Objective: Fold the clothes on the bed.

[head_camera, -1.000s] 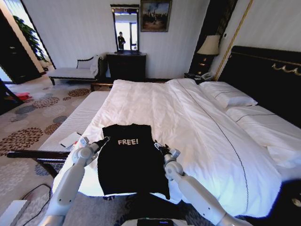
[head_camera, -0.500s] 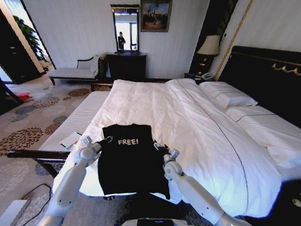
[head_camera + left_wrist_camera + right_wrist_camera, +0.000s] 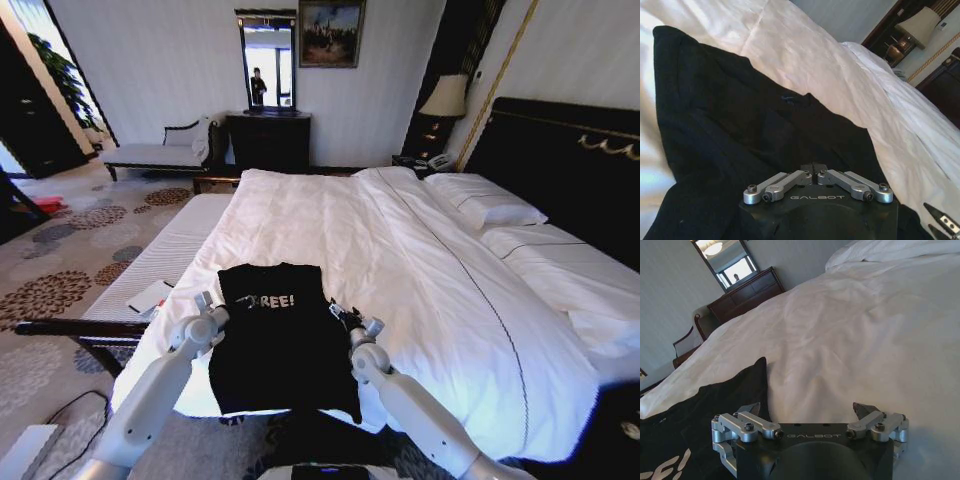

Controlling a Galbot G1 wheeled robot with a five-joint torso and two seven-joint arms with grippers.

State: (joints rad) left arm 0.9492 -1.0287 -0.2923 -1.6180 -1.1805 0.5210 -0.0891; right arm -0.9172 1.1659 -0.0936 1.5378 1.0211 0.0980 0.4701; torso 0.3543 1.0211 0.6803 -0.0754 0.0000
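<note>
left jaws shut over shirt front, right jaws spread and idle

jaws: the left gripper [image 3: 813,167] has its fingers pressed together with nothing caught between them, at the shirt's left edge near the lettering. the right gripper [image 3: 807,412] stands with fingers spread, nothing between them, just beside the shirt's right edge over the white duvet [image 3: 850,340].

position of the garment: the t-shirt lies near the foot corner of the bed [image 3: 420,270], at about 6 o'clock on the mattress, its lower hem hanging off the near edge.

risks: a one-sided pull by the left gripper could drag the whole shirt sideways rather than fold it, since the far side is unheld. soft fabric may bunch, and the overhanging hem could slide the garment off the bed. the pinch could also catch the duvet beneath.

clearance: open duvet runs from 12 to 3 o'clock, well apart from the pillows [image 3: 490,205] and headboard [image 3: 570,160]. at 9 o'clock a bench [image 3: 175,250] sits close beside the bed, limiting the left arm's outward swing.
</note>
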